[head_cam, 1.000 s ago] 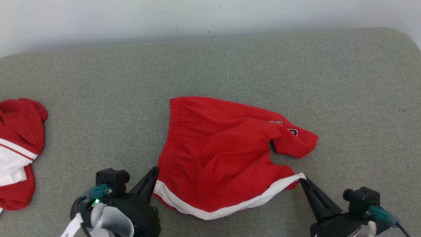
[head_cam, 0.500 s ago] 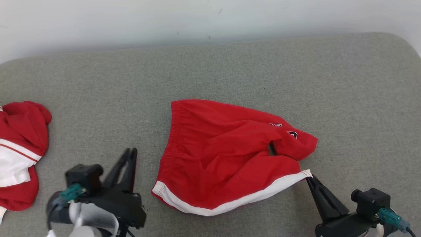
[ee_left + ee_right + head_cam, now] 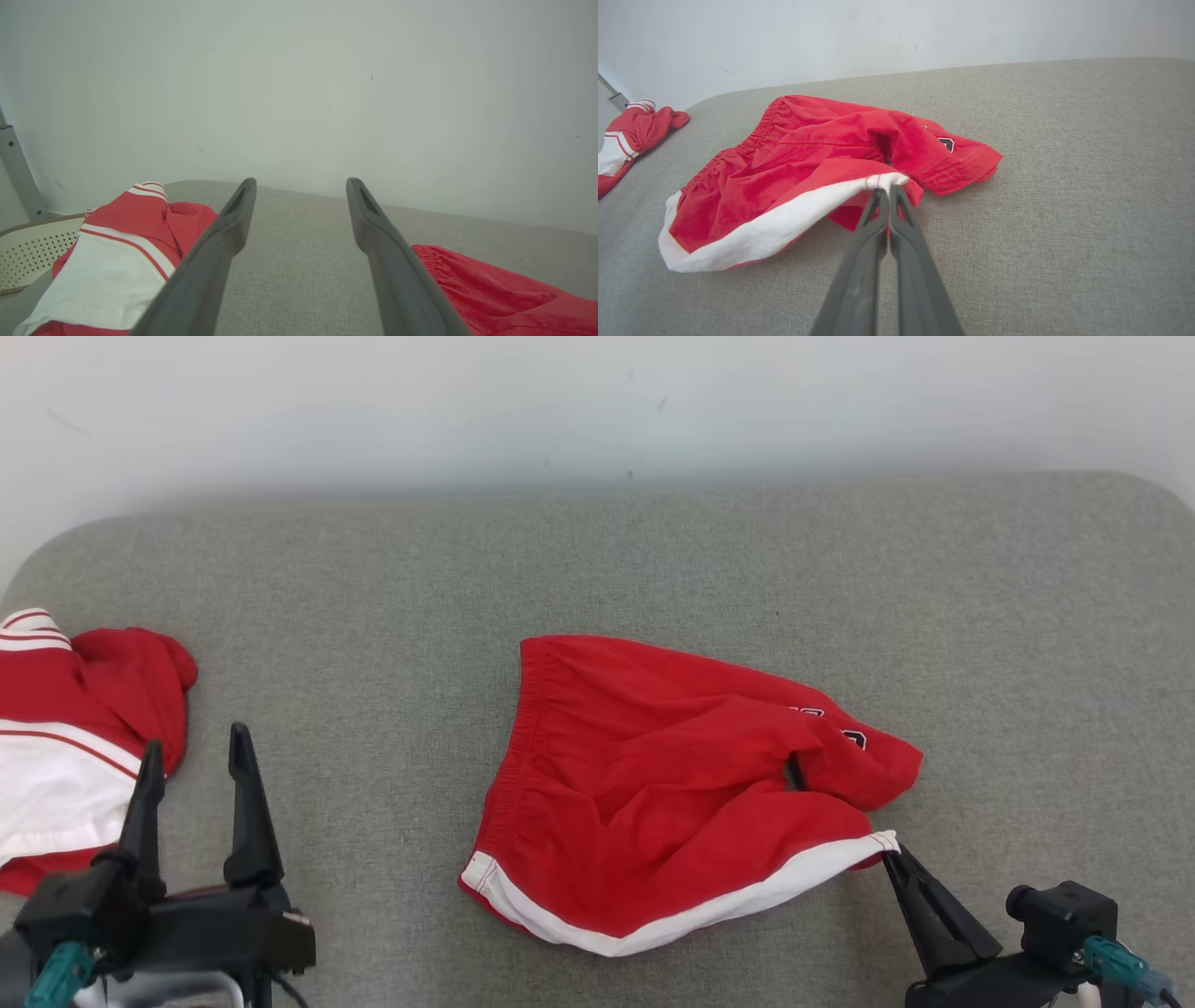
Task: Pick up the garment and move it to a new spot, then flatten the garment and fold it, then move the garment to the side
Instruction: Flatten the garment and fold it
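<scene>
Pinching the garment (image 3: 653, 803) hem is the right end effector (image 3: 889, 854).

The garment (image 3: 653, 803) is showing red with a white edge band; the surface (image 3: 373, 579) is showing plain grey.

left hand (image 3: 196, 739): black tapered fingers (image 3: 246, 803); teal plug (image 3: 54, 974) | right hand (image 3: 889, 859): same
</scene>
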Controlling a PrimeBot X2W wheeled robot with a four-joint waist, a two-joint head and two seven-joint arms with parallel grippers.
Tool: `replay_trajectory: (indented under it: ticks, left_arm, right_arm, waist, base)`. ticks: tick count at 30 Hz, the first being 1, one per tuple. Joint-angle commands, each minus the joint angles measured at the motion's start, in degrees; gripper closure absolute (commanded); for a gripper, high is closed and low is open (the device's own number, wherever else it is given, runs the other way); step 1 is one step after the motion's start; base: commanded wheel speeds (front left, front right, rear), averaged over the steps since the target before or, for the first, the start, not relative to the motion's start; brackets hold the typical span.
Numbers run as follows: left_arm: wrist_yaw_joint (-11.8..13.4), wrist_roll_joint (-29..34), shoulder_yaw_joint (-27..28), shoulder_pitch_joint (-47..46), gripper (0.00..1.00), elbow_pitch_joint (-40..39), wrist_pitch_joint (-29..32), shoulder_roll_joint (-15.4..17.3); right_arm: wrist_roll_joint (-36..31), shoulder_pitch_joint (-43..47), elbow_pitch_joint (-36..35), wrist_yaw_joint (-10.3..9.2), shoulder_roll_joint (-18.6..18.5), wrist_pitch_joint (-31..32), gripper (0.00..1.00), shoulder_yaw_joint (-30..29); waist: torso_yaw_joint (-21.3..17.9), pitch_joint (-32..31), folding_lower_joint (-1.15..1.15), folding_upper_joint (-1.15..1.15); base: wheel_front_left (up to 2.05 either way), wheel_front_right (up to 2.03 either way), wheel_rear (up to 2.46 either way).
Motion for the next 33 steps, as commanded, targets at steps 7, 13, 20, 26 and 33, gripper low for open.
replay_trajectory:
  ticks: [7,13,20,26,33]
  left_arm:
    - [1.3,2.2,0.0,5.0,0.00,0.1,-1.2,1.9]
    - [0.2,1.8,-0.6,6.7,0.00,0.8,-1.7,2.0]
    - [-0.2,1.0,-1.1,7.1,0.00,1.4,-1.9,1.9]
    - [-1.1,0.9,-1.6,6.7,0.00,1.6,-1.7,2.2]
    - [-8.0,-1.1,-8.1,2.3,0.00,3.6,6.7,1.7]
  right_arm:
    - [-0.7,1.6,-0.4,-0.04,0.3,0.7,1.00,-0.4]
    - [-0.8,2.8,-0.5,-0.04,0.7,1.3,1.00,-0.8]
    - [-1.1,3.5,-0.6,-0.04,1.2,1.6,1.00,-1.0]
    - [-1.2,4.0,-0.6,-0.04,1.5,1.9,1.00,-1.4]
    - [-1.3,3.4,-0.8,-0.04,1.4,2.7,1.00,-1.0]
  waist:
    - [0.9,-2.3,0.00,0.00]
    - [1.2,-3.5,0.00,0.00]
    - [1.5,-4.5,0.00,0.00]
    - [1.6,-4.8,0.00,0.00]
    - [1.3,-4.1,0.00,0.00]
  base:
    - [0.00,0.00,0.00]
    - [0.00,0.00,0.00]
    - [0.00,0.00,0.00]
    - [0.00,0.00,0.00]
    - [0.00,0.00,0.00]
